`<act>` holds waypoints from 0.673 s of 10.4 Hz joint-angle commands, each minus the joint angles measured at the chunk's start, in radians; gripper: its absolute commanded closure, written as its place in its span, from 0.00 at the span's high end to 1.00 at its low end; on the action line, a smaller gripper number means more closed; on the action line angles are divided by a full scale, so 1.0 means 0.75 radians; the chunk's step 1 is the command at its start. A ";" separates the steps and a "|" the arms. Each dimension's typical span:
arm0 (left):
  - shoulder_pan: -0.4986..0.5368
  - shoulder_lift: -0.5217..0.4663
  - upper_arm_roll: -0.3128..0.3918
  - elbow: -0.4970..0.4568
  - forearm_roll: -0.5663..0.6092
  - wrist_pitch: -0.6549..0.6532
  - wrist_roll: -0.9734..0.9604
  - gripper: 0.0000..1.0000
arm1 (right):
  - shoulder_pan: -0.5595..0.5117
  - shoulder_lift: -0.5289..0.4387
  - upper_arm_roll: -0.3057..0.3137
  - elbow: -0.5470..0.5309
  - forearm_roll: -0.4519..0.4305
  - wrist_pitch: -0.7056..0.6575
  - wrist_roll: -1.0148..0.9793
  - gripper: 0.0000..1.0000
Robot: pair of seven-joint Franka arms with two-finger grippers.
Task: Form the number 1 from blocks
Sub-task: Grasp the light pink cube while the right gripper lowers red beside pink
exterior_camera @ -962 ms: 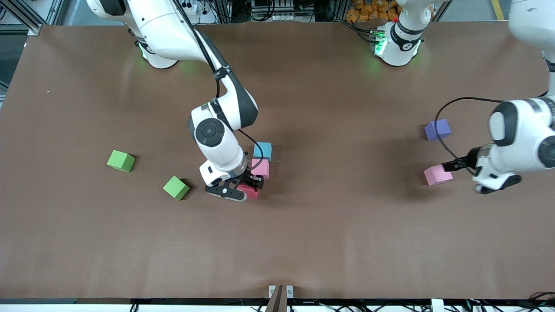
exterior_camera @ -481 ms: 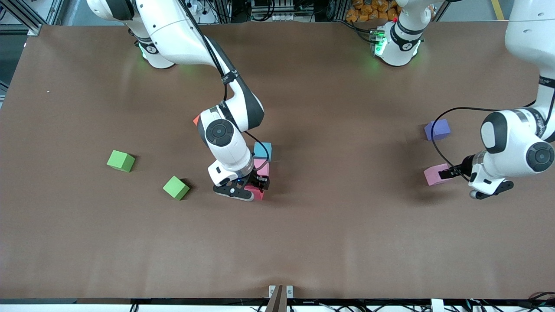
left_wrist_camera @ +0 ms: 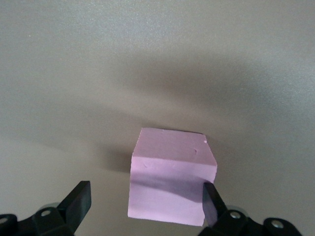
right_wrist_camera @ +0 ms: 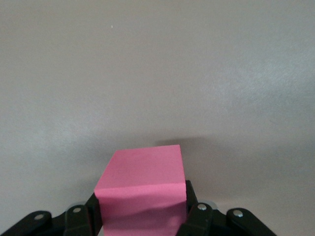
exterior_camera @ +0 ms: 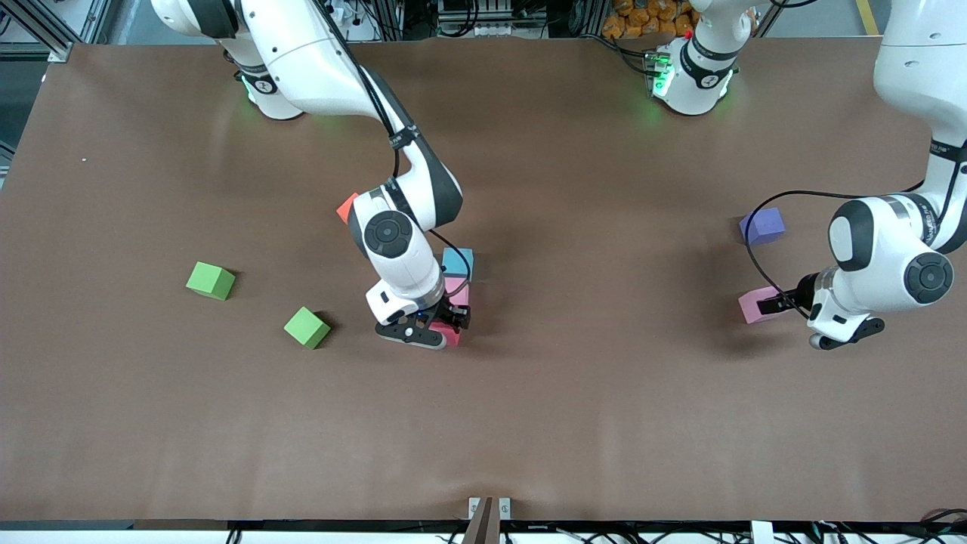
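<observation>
1. Near the middle of the table (exterior_camera: 604,423), the right gripper (exterior_camera: 442,326) is closed on the crimson block (right_wrist_camera: 142,194). It has moved a little toward the left arm's end since a second ago.
2. One light pink block (exterior_camera: 456,288) and the sky blue block (exterior_camera: 458,262) line up just beside it.
3. The left gripper (left_wrist_camera: 147,206) is open around the other light pink block (left_wrist_camera: 172,179), and has slid closer.
4. The orange block (exterior_camera: 347,207) now peeks out.
5. Both green blocks (exterior_camera: 211,279) (exterior_camera: 307,327) and the purple block (exterior_camera: 762,226) have not moved.
</observation>
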 commanded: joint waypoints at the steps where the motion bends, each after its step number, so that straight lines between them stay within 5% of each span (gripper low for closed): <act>1: -0.007 0.005 -0.002 0.010 0.011 0.011 -0.039 1.00 | 0.024 0.038 -0.022 0.039 0.042 -0.008 -0.027 0.52; 7: -0.009 0.005 -0.006 0.036 -0.032 0.011 -0.043 1.00 | 0.047 0.054 -0.020 0.035 0.038 -0.010 -0.027 0.56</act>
